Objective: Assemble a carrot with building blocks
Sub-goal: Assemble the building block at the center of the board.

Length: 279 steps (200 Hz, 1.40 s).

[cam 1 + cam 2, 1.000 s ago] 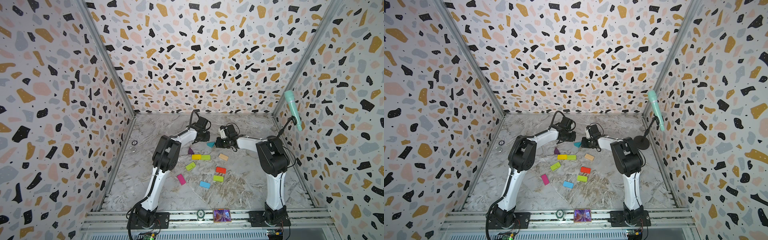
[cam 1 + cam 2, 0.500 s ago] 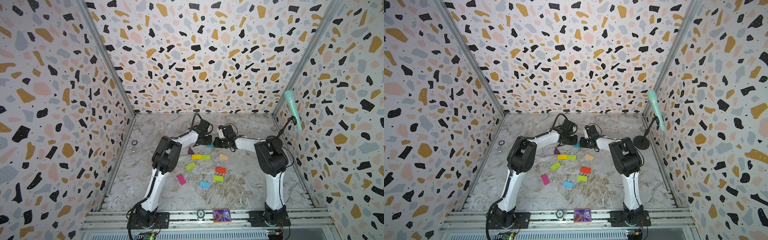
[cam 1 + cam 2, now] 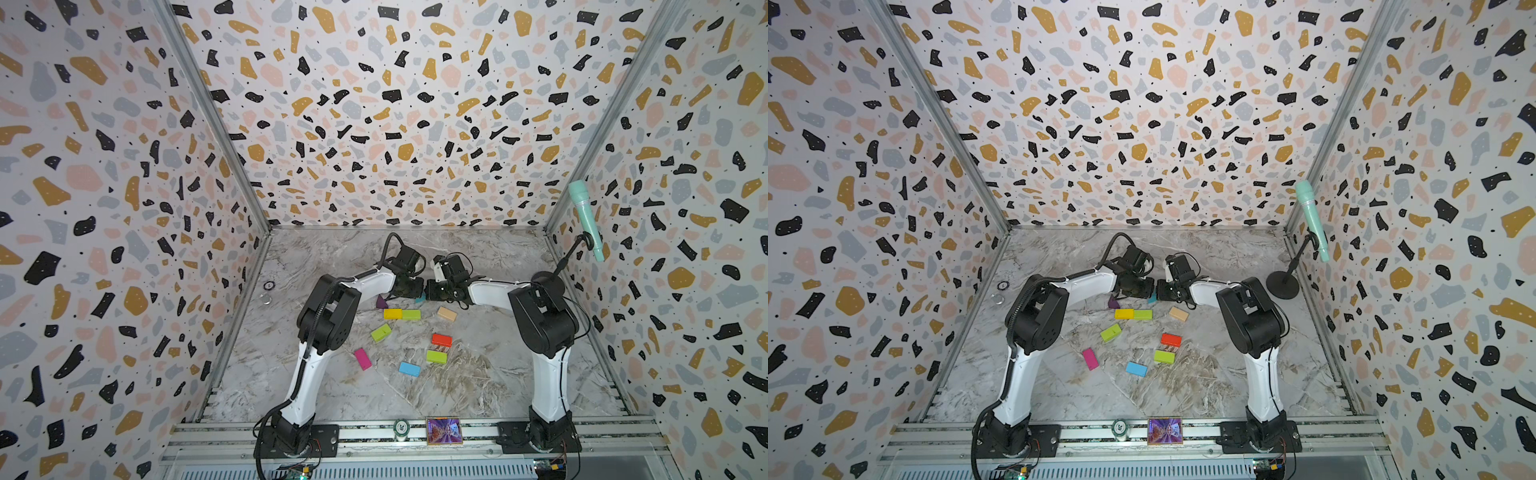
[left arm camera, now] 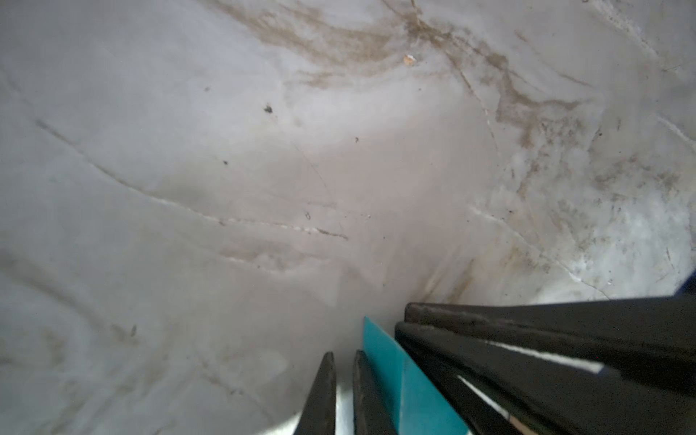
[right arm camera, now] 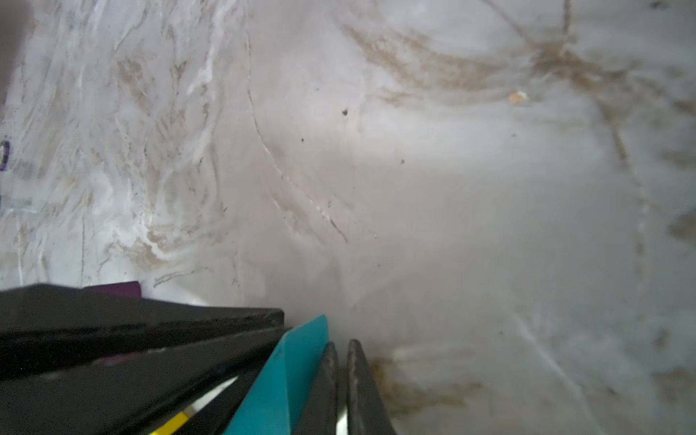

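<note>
The marble table (image 3: 478,257) carries everything. The left arm (image 3: 316,320) and right arm (image 3: 540,320) reach from the front rail (image 3: 374,432) to its far middle, where they meet nearly tip to tip. The carrot is barely begun. A yellow brick (image 3: 392,313) and a lime brick (image 3: 411,314) lie end to end, touching, as what looks like its top row. The purple wedge (image 3: 381,302) sits just beyond the yellow end, where a leaf belongs. The other building blocks lie loose and unplaced: a tan brick (image 3: 447,313) near the row, a second lime brick (image 3: 381,333), a red brick (image 3: 441,340) with a third lime brick (image 3: 436,356) just in front of it, a magenta brick (image 3: 363,358) and a blue brick (image 3: 409,368). The left gripper (image 4: 344,356) has its jaws drawn almost together with nothing between them, and so does the right gripper (image 5: 341,344); neither grasps anything. Instead the teal wedge (image 4: 399,376) sits on the table between the two closed tools, hemmed in closely on both sides. I judge this a way of nudging and squaring so small a slanted piece toward its leaf place beside the purple one, rather than pinching it and risking a slip.
</note>
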{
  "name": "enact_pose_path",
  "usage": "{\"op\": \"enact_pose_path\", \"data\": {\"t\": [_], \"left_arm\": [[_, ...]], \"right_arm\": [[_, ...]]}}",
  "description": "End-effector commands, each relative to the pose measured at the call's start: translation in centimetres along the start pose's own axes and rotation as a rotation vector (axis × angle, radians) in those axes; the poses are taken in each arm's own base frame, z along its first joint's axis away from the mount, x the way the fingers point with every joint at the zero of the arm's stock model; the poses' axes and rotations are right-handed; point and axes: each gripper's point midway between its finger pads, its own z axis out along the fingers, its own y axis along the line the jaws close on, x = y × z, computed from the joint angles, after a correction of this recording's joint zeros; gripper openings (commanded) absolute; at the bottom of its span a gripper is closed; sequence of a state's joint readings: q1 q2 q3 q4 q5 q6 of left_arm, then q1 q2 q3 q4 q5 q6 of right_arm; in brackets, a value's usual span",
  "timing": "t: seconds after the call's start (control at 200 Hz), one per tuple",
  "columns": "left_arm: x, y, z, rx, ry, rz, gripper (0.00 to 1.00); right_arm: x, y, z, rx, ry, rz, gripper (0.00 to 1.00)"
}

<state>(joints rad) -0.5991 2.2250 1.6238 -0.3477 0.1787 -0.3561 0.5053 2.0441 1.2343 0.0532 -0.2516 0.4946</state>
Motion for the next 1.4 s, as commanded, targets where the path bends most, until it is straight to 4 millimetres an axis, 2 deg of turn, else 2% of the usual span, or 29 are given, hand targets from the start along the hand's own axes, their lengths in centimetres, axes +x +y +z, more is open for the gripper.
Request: {"op": "enact_pose_path", "data": {"t": [0.0,0.466,1.392], "left_arm": [[1.1,-0.4,-0.3,0.001,0.022,-0.002,0.13],[2.5,-0.6,-0.3,0.001,0.034,-0.002,0.12],[2.9,-0.9,-0.4,-0.014,0.031,0.006,0.11]], "right_arm": [[1.3,0.2,-1.0,0.028,0.033,0.013,0.10],[2.7,0.3,-1.6,0.036,0.029,0.047,0.10],[3.5,0.8,-2.5,0.027,0.012,0.062,0.10]]}}
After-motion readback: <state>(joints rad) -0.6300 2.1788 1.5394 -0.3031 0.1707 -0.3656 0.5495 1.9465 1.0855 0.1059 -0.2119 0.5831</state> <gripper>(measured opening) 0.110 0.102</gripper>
